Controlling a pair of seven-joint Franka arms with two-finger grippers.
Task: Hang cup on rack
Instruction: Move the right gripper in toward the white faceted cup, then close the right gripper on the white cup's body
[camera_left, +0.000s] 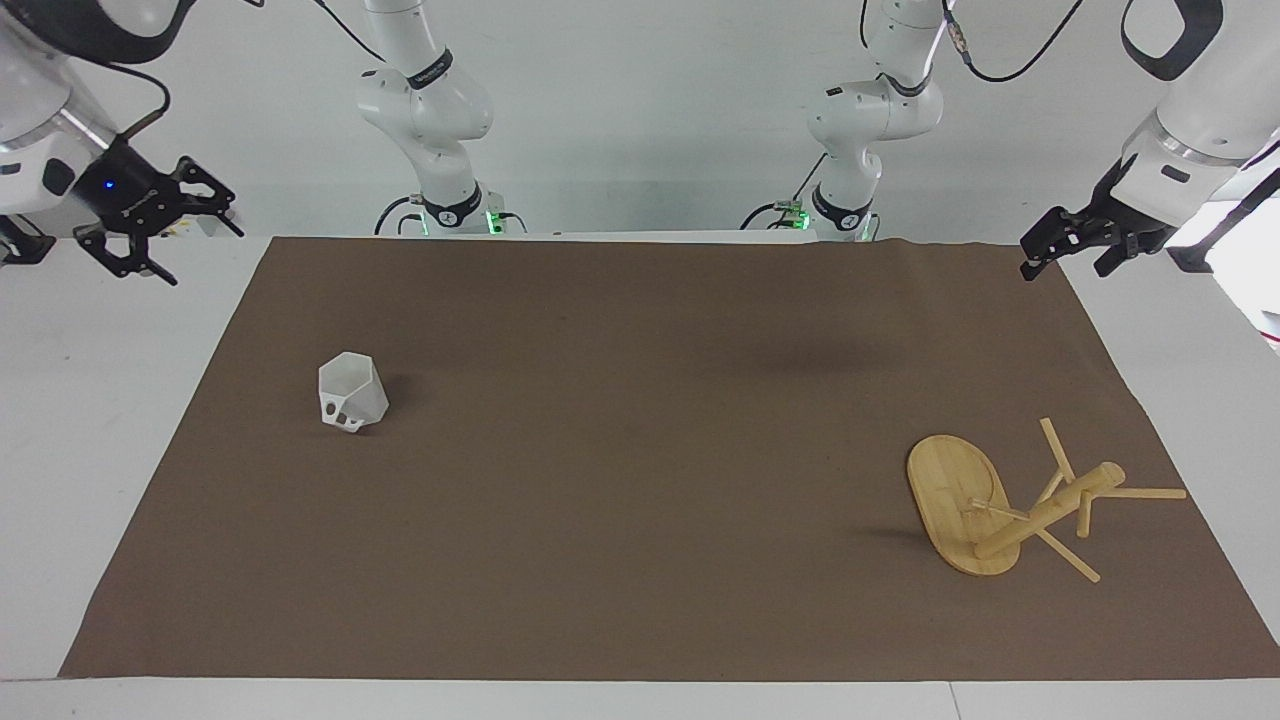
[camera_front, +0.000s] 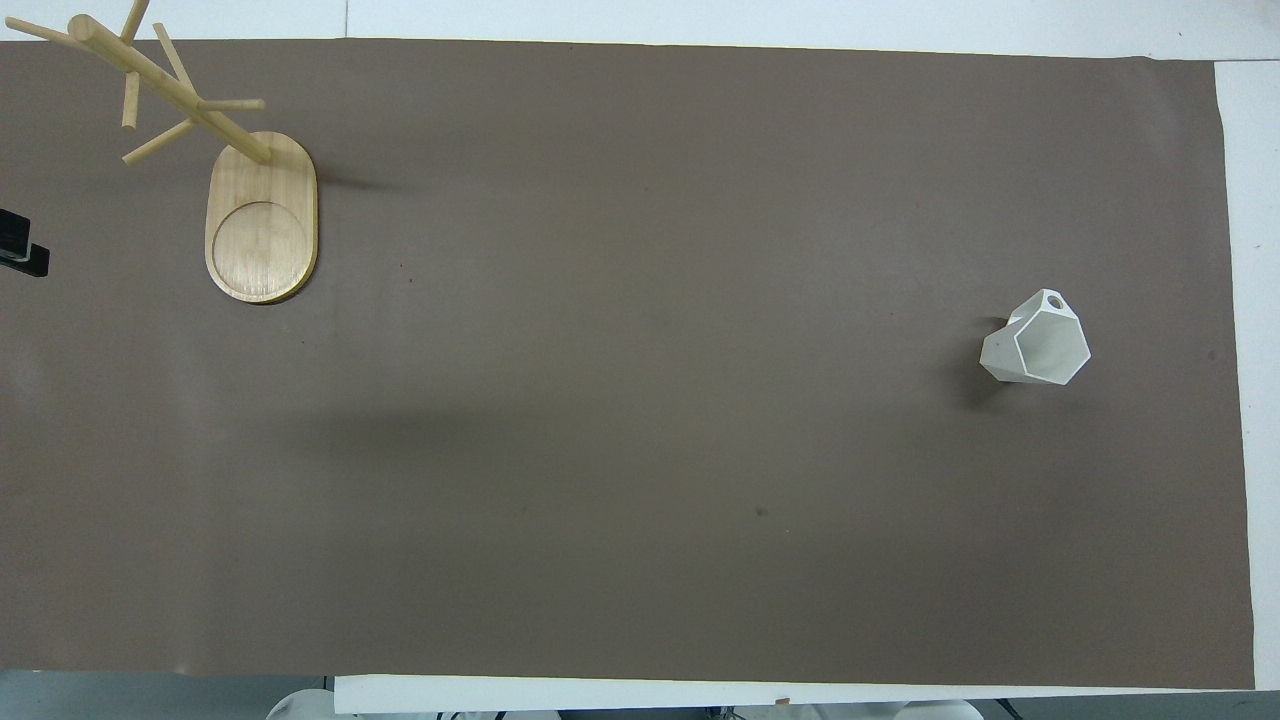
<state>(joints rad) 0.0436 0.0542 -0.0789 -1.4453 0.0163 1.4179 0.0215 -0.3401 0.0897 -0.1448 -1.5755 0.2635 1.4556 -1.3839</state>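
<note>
Here the faceted white cup (camera_left: 352, 392) sits upright, both the left pincer (camera_left: 1065, 247) and right pincer (camera_left: 160, 225) wide, empty.

light: bright, even | shadows: soft, on mat (camera_left: 640, 450) | focus: sharp | glare: none

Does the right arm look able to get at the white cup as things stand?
Probably yes. The cup stands alone on the brown mat at the right arm's end, nothing beside it. The right gripper, jaws open and empty, hangs over the bare table edge.
</note>
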